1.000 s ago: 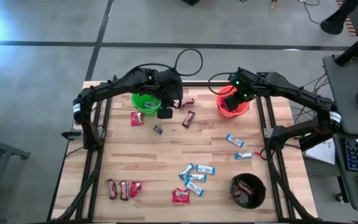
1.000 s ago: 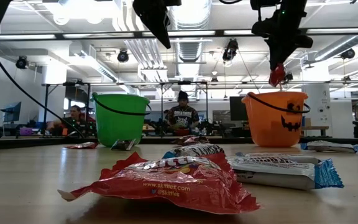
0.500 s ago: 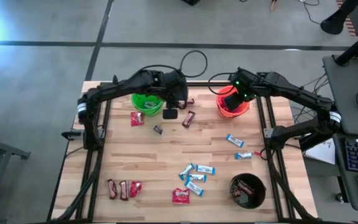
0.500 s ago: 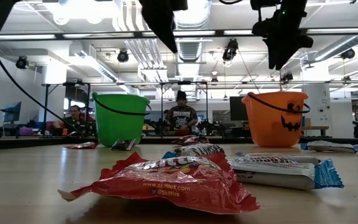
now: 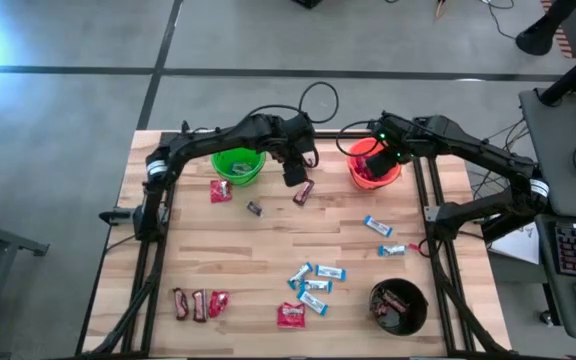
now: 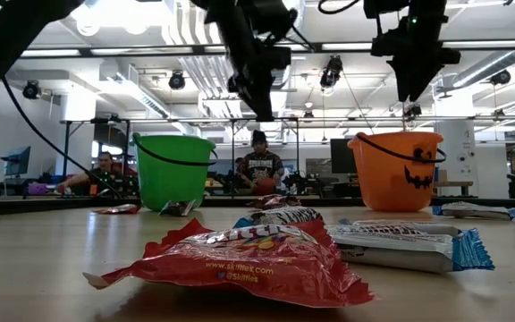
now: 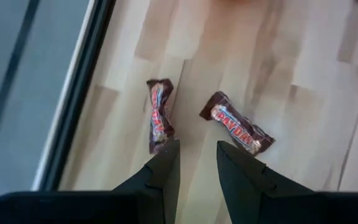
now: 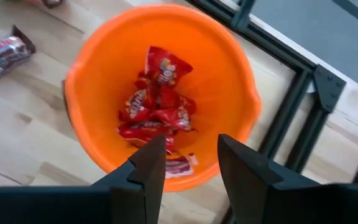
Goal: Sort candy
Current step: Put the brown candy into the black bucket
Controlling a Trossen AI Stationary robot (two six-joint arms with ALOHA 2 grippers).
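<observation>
Red Skittles packet (image 6: 231, 258) lies on wood; PayDay bar (image 7: 237, 124) beyond.

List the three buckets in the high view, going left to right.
green bucket → orange bucket → black bucket

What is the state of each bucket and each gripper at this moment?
orange bucket: upright, holds red packets.
green bucket: upright, contents unclear.
black bucket: upright, holds dark bars.
right gripper: open, empty, above the orange bucket.
left gripper: open, empty, above two dark brown bars.
</observation>
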